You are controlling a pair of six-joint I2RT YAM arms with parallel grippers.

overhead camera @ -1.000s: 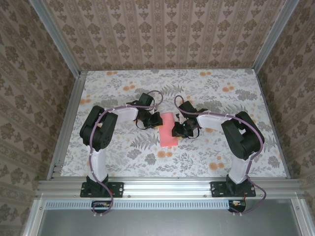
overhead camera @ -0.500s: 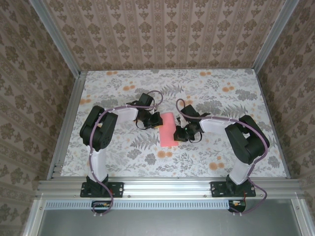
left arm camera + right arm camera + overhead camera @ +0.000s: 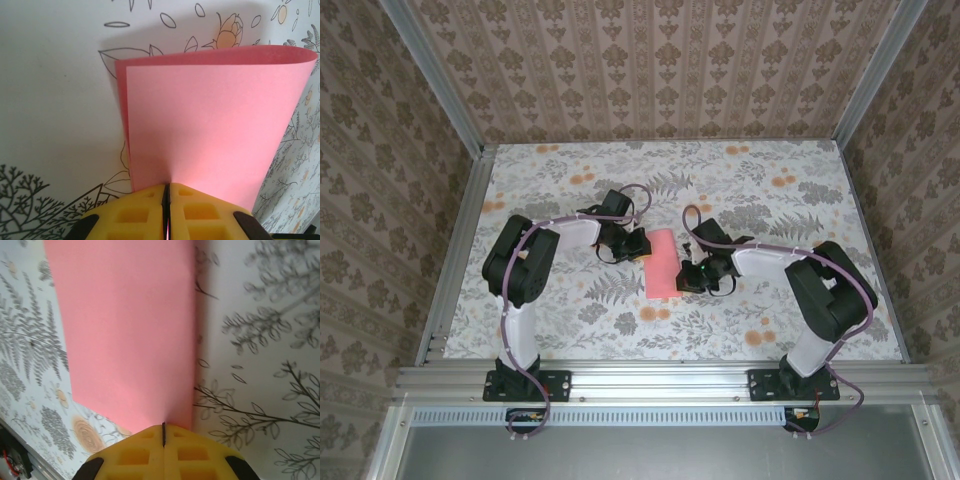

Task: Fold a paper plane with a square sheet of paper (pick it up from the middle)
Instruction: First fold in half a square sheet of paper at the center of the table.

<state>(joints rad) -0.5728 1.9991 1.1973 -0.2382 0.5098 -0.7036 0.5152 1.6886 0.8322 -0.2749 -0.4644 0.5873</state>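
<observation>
Paper (image 3: pixel 661 265) folded double stays clamped in left hand (image 3: pixel 166 194); right hand (image 3: pixel 163 434) has snapped together at its edge.

Overhead, two wrist close-ups; common paper (image 3: pixel 663 265)

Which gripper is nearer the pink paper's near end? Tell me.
Right. The right gripper sits closed at the pink paper's right edge, toward its near end; the left gripper clamps the left edge, closer to the far end.
</observation>
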